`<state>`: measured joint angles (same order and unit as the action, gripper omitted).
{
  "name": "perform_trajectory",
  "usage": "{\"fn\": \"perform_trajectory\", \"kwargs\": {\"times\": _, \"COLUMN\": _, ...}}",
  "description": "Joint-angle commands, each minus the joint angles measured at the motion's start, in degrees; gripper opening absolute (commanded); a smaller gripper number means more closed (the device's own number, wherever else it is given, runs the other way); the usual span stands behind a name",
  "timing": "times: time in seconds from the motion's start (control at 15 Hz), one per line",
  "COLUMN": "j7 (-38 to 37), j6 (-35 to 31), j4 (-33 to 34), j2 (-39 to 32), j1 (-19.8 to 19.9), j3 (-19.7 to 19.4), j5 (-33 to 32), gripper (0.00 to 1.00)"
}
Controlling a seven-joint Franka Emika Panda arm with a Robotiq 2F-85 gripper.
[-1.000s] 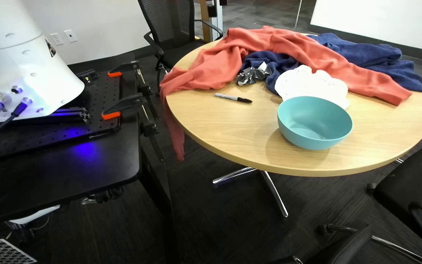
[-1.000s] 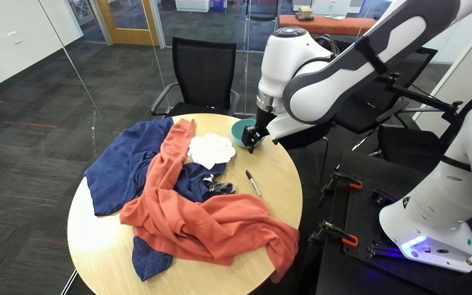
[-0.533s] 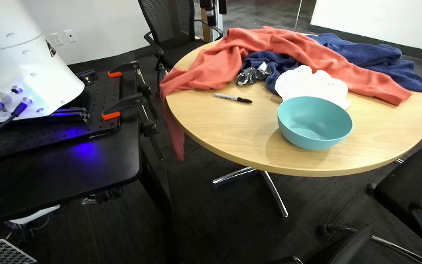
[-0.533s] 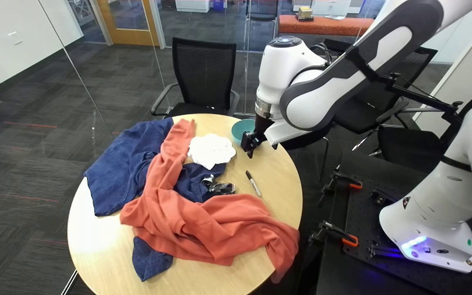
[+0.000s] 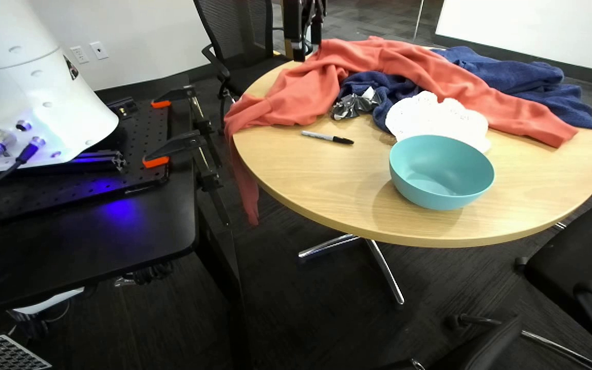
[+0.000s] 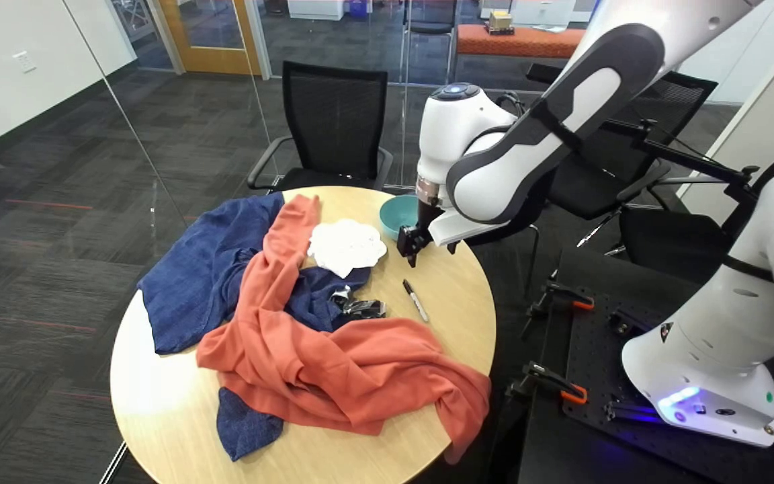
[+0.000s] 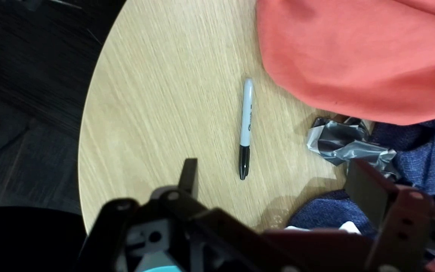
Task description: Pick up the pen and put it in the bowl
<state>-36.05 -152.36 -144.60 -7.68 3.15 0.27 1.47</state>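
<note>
The pen, a grey marker with a black cap, lies on the round wooden table in both exterior views [image 5: 327, 136] [image 6: 415, 300] and in the wrist view [image 7: 246, 124]. The teal bowl [image 5: 442, 195] stands upright on the table near its edge. It shows partly behind my gripper in an exterior view [image 6: 397, 214], and a sliver shows in the wrist view [image 7: 162, 269]. My gripper [image 7: 274, 181] is open and empty above the table, its fingers wide apart. In the wrist view the pen's cap end points toward the gap between them. The gripper also shows in both exterior views [image 5: 308, 49] [image 6: 432, 254].
An orange garment [image 6: 333, 363] and a blue one [image 6: 205, 275] cover much of the table [image 6: 179, 417]. A crumpled black wrapper [image 7: 342, 139] lies beside the pen. A white frilly item [image 5: 435, 121] lies behind the bowl. Black chairs [image 6: 334, 121] stand around.
My gripper has moved down and toward the pen. It now hangs lower at the top of an exterior view, where it was barely visible. The pen and bowl have not moved.
</note>
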Motion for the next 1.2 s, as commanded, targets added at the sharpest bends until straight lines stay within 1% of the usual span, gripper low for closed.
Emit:
{"fn": "perform_trajectory", "kwargs": {"times": 0.0, "j7": 0.8, "j6": -3.2, "j4": 3.8, "j2": -7.5, "j1": -1.5, "j3": -2.0, "j5": 1.8, "gripper": 1.00}}
{"fn": "perform_trajectory", "kwargs": {"times": 0.27, "j7": 0.7, "j6": -5.7, "j4": 6.8, "j2": -14.2, "j1": -3.0, "j3": -3.6, "j5": 3.0, "gripper": 1.00}}
{"fn": "perform_trajectory", "kwargs": {"times": 0.6, "j7": 1.4, "j6": -8.0, "j4": 10.5, "j2": -20.9, "j1": -4.8, "j3": -5.1, "j5": 4.3, "gripper": 1.00}}
{"fn": "perform_trajectory", "kwargs": {"times": 1.13, "j7": 5.2, "j6": -10.8, "j4": 14.8, "j2": -28.1, "j1": -4.6, "j3": -5.1, "j5": 6.9, "gripper": 1.00}}
